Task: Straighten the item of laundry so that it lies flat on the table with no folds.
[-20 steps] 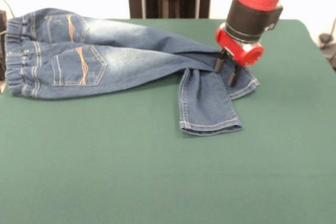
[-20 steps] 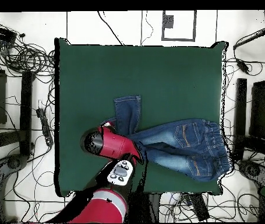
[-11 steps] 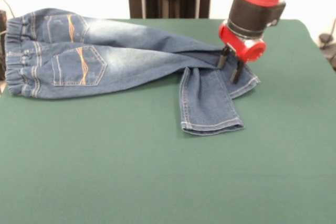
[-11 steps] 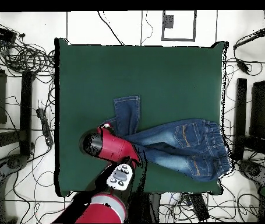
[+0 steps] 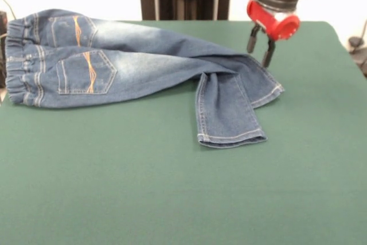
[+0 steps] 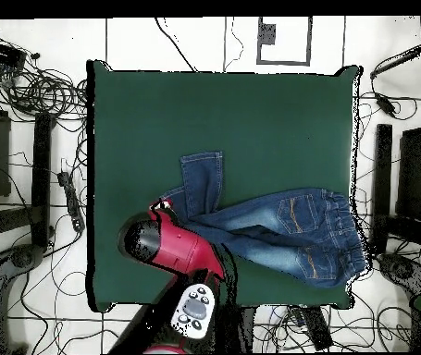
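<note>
The robot's pincer [image 5: 260,45] hung with its two fingers apart and nothing between them, clear above the green surface [image 5: 172,199]. The small pair of blue jeans [image 5: 137,67] sprawled below and off to one side of it, waistband [image 5: 17,61] at the far end from the pincer, hard by the surface's edge. One leg ran out straight to a hem [image 5: 269,93] almost beneath the fingers; the other was bent across it at the knee, its cuff [image 5: 232,139] pointing off toward the open middle of the surface. From overhead the red wrist [image 6: 172,242] was just beside the straight leg's end. The job looked unfinished: a grab taken where the two legs overlap could lift both layers and drag the fold along rather than open it, and any push toward the waistband might send that end off the edge.
</note>
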Robot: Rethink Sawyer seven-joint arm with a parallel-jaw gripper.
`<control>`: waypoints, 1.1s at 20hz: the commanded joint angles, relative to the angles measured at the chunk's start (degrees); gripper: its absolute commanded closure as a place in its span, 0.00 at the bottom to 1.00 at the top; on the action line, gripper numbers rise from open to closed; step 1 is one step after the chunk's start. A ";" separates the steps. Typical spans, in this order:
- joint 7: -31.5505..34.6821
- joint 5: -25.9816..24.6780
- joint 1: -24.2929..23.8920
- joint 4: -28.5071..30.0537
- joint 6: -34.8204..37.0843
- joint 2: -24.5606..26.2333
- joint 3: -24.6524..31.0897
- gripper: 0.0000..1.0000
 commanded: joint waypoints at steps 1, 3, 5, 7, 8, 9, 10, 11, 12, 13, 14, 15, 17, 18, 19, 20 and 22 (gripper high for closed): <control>8.95 1.84 -3.16 9.52 -2.48 0.28 11.64 0.00; 8.20 0.24 -5.18 9.18 -6.59 3.04 12.99 0.00; 7.81 -1.04 -6.47 7.87 -9.75 6.04 13.77 0.00; 8.12 -1.56 -7.17 7.19 -12.01 7.82 14.85 0.00; 8.52 -1.48 -7.36 7.23 -12.48 8.07 15.42 0.00; 8.92 -1.40 -7.56 7.27 -12.95 8.33 15.98 0.00; 9.46 -0.94 -6.72 7.16 -12.80 8.42 15.43 0.00; 9.67 -0.49 -6.28 6.94 -12.42 8.44 15.10 0.00; 10.16 0.33 -5.07 6.61 -11.86 8.72 14.05 0.00; 10.30 0.80 -4.55 6.23 -11.72 9.07 13.65 0.00; 10.64 1.29 -4.28 5.94 -12.00 9.67 13.59 0.00; 10.98 1.77 -4.02 5.65 -12.28 10.27 13.54 0.00; 11.76 3.44 -2.38 4.37 -11.51 11.78 12.22 0.00; 12.04 4.22 -1.64 3.59 -11.16 12.85 11.41 0.00; 11.80 4.46 -1.60 2.81 -10.90 13.61 11.16 0.00; 11.64 4.85 -1.51 2.04 -10.94 14.64 10.76 0.00; 11.21 5.75 -0.70 0.46 -10.20 16.15 9.58 0.00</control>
